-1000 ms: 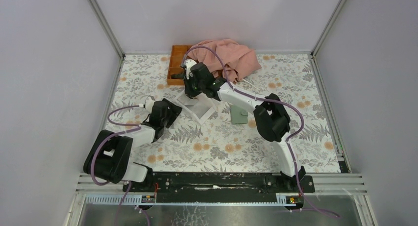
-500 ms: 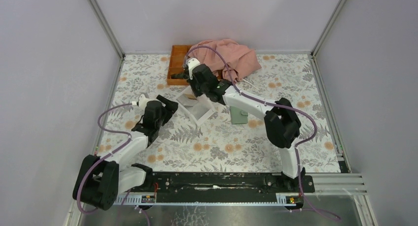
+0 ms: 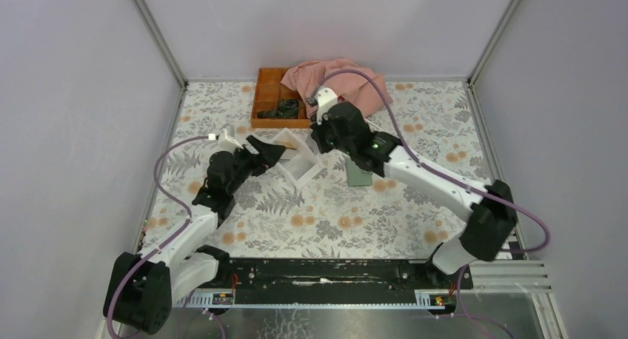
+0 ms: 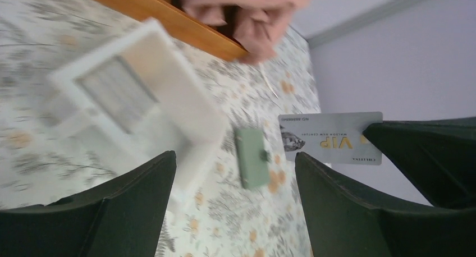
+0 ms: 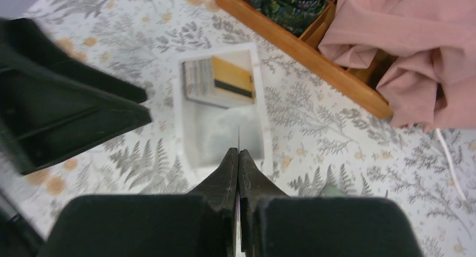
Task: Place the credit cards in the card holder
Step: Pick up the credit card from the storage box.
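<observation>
Silver plastic card (image 4: 331, 138) pinched edge-up over the white box (image 5: 181, 119).
Thin, stiff, light and probably slick, it is clamped by one end in the right fingers (image 5: 229, 175); gripping across the flat faces looks safest. More cards (image 5: 220, 80) lie in the box. On the tabletop (image 3: 333, 220), the card holder (image 3: 360, 173) sits at the box's three o'clock, apparently closed, and the left fingers (image 4: 134, 203) are spread wide at nine.

Floral table (image 3: 333, 220), white box (image 3: 305, 178), card holder (image 3: 360, 176), wooden tray (image 3: 264, 95), pink cloth (image 3: 307, 74)
</observation>
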Controlling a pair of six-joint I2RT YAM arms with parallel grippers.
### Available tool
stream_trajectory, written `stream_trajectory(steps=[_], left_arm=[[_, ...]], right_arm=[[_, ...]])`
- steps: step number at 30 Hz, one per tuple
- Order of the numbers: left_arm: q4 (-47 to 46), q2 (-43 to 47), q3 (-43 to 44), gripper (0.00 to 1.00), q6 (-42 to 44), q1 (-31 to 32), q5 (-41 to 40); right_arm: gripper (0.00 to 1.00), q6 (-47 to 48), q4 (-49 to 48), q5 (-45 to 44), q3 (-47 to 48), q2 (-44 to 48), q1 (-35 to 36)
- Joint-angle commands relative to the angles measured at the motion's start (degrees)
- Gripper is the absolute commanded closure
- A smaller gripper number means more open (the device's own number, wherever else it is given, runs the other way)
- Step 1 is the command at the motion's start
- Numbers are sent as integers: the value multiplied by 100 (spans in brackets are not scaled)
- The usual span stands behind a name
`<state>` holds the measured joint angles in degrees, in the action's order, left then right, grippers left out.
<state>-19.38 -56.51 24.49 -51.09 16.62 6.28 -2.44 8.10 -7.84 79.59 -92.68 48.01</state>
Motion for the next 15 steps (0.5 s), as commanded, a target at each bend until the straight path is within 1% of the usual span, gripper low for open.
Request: stream_trajectory(steps=[1, 6, 8, 15], left_arm=[[-1442, -270, -91, 15, 323, 235, 1713], [-1796, -693, 131, 15, 518, 647, 2595], [-2103, -790, 127, 16, 513, 756, 2912], [-2641, -985, 138, 20, 532, 964, 3467]], right_arm=[[100, -470, 251, 546, -631, 1016, 48], [100, -915, 392, 1120, -1320, 1851, 51], [100, -1049, 459, 1310, -1509, 2073, 42], [100, -1236, 803, 1671, -1862, 2524, 25]])
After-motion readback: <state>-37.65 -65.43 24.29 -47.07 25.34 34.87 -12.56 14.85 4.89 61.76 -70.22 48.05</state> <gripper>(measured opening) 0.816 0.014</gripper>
